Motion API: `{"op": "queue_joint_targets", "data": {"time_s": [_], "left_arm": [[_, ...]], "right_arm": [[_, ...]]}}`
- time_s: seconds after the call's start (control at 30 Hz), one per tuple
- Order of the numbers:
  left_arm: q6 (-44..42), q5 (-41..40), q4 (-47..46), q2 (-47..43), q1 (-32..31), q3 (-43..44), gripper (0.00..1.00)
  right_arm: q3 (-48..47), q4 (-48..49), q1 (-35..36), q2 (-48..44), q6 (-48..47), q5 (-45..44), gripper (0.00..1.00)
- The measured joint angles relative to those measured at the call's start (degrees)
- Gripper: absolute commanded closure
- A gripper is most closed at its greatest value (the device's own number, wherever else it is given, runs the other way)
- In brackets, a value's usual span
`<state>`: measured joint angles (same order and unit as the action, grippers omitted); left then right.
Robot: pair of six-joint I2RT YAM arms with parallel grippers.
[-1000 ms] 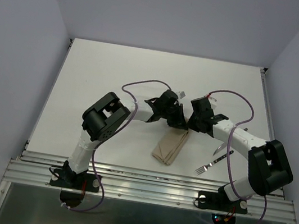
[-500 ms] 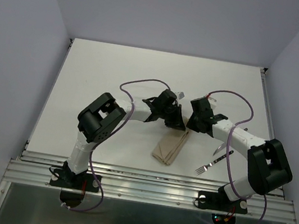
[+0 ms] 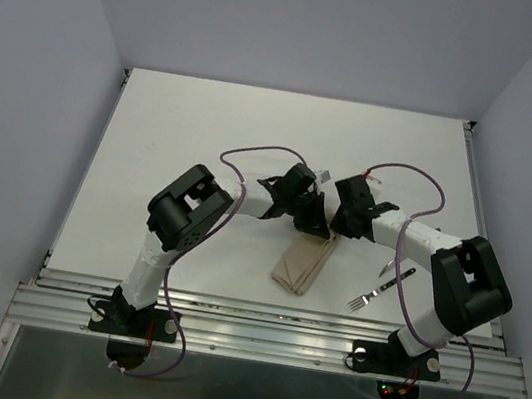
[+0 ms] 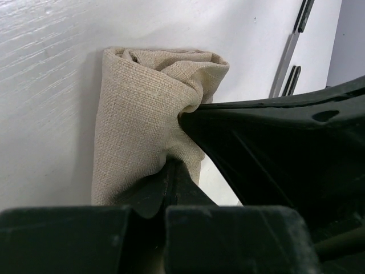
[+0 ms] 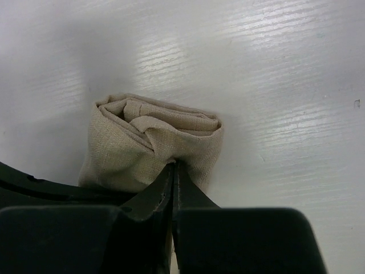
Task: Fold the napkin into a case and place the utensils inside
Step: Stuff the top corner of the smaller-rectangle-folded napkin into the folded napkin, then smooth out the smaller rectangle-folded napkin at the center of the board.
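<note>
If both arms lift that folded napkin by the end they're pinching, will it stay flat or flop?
Probably flop: the napkin is soft woven cloth that bunches where the right end effector pinches it. Likely light, being thin, and its loose layers may unfold.

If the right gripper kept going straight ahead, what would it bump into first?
The right gripper pinches the folded napkin, so cloth comes first; beyond looks like bare table, though depth is unclear.

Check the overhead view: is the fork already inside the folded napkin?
No, the fork lies bare on the table, apart from the folded napkin, on its right side.
</note>
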<state>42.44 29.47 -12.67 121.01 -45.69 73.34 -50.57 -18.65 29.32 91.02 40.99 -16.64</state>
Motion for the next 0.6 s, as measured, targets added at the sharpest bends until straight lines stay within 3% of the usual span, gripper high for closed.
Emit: {"op": "queue_joint_targets", "data": {"time_s": [0.27,0.47,0.6], "left_arm": [[-1.97,-0.07,-0.31,-1.4,0.04,-1.25,1.0],[-5.09,-2.58,5.55,-9.11,0.0,-2.45,1.0],[-6.47,-4.94,8.48,-15.13,-0.09,-2.45,0.96]], "right_arm": [[-1.03,0.85,0.0,1.68,1.01,-0.48,0.74],[-1.03,0.15,0.0,0.04,1.25,0.02,0.64],[-1.03,-1.79,0.0,-5.27,1.03,0.0,0.49]]}}
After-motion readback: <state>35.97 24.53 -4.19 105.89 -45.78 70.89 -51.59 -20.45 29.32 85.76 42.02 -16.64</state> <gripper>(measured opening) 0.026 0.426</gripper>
